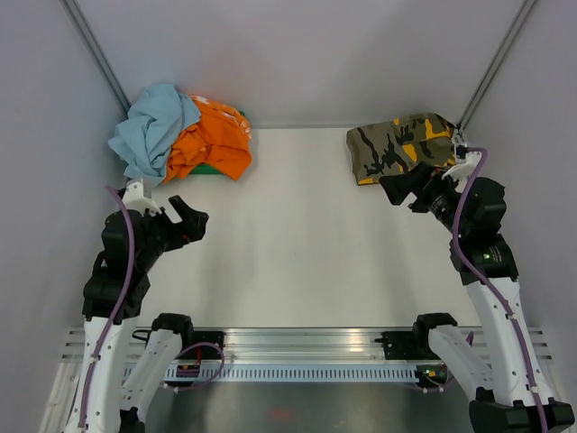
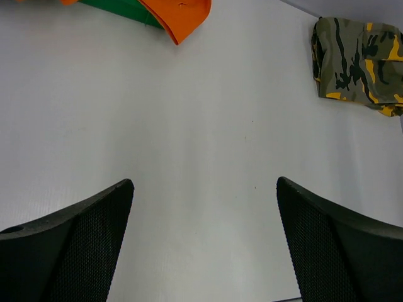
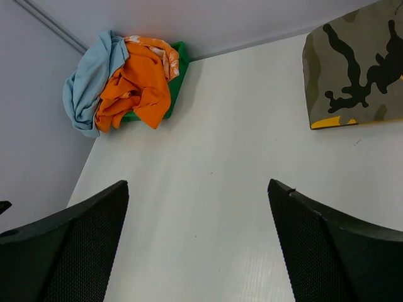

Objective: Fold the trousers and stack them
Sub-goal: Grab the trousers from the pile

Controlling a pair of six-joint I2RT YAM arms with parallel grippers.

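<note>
The light blue trousers [image 1: 150,126] lie crumpled in the far left corner, partly over an orange garment [image 1: 209,140]. They also show in the right wrist view [image 3: 88,82]. My left gripper [image 1: 191,219] hovers open and empty over the white table, just in front of that pile. My right gripper [image 1: 403,188] is open and empty at the near edge of the folded camouflage garment [image 1: 399,144]. In the left wrist view the fingers [image 2: 75,239] are wide apart over bare table. In the right wrist view the fingers [image 3: 334,245] are also wide apart.
A green garment [image 1: 209,168] lies under the orange one. The camouflage garment also shows in the left wrist view [image 2: 356,63] and the right wrist view [image 3: 356,69]. Grey walls close the table on three sides. A metal rail [image 1: 306,347] runs along the near edge.
</note>
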